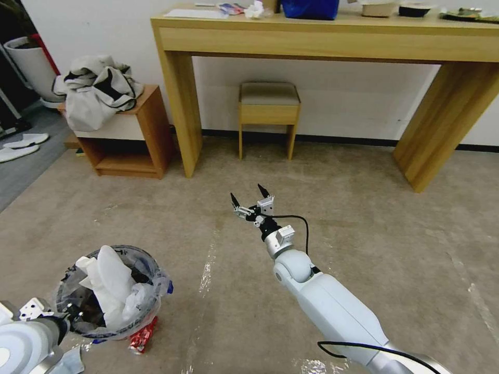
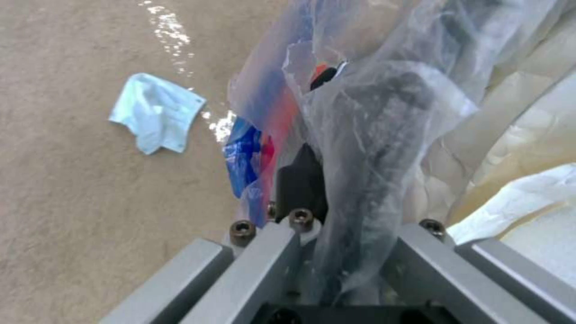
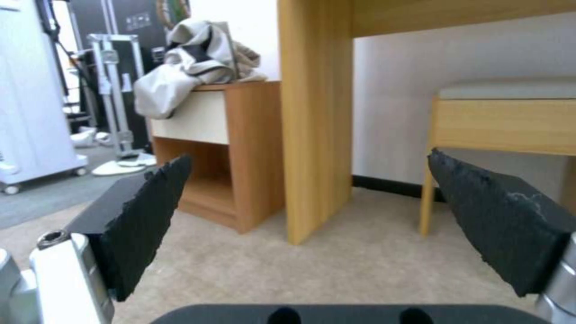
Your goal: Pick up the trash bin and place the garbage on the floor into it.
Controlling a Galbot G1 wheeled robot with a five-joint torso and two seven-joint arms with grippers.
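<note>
The trash bin (image 1: 112, 291), a small round bucket lined with a clear bag (image 2: 384, 103), stands low at my left with crumpled white papers (image 1: 112, 283) in it. My left gripper (image 1: 73, 313) is shut on its near rim, and the left wrist view shows the bag and dark rim between its jaws. A red wrapper (image 1: 143, 335) lies on the carpet against the bin's base. A light-blue cloth (image 2: 157, 112) lies flat on the floor beside the bin. My right gripper (image 1: 250, 200) hangs open over bare carpet in the middle, its black fingers (image 3: 138, 216) wide apart with nothing between them.
A long wooden desk (image 1: 322, 36) runs along the far wall with a small stool (image 1: 269, 111) under it. A nightstand (image 1: 132, 135) at the left carries a grey-white bundle of clothes (image 1: 96, 88). White slippers (image 1: 21, 145) lie at the far left. Open carpet spreads to the right.
</note>
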